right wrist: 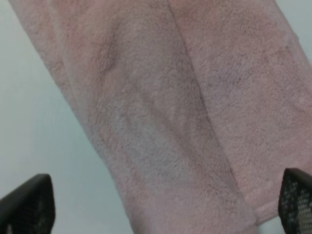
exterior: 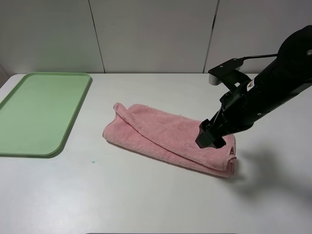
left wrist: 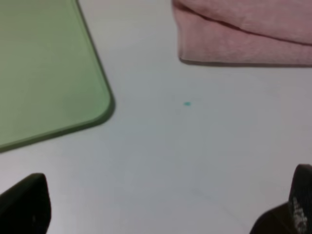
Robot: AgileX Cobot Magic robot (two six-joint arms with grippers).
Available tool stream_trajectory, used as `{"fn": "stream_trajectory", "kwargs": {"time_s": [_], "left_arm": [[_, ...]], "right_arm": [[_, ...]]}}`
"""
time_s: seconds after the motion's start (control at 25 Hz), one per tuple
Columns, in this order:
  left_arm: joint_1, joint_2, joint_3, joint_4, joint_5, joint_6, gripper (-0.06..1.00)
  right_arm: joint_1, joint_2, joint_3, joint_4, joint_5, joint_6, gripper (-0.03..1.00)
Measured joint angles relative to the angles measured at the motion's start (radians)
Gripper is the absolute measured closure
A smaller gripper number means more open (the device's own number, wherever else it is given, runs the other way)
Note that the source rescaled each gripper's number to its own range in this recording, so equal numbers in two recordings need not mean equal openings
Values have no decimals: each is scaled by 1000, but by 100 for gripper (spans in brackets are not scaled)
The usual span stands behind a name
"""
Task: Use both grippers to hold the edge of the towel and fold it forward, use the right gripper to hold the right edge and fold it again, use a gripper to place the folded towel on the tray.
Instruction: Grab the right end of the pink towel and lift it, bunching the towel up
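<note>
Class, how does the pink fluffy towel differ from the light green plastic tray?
The pink fluffy towel is cloth, folded into rumpled layers; the light green plastic tray is smooth and flat with a raised rim. The towel lies askew mid-table; the tray sits at the left edge. Both rest on the white table.

Lab setup; white table (exterior: pixel 156 204), grey panelled wall (exterior: pixel 156 34)
</note>
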Motion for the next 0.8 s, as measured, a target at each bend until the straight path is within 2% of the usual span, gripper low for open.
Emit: {"fn": "stream_trajectory", "kwargs": {"time_s": [0.52,0.64,0.8], "left_arm": [[406,0,0,0,-1,0,-4],[455,0,0,0,-1,0,-4],[465,0,0,0,-1,0,-4]], "right_arm": [[0,0,0,21,-1,-10,-3],[0,0,0,37,-1,-10,-3],[0,0,0,87,-2,-10,-3]]}}
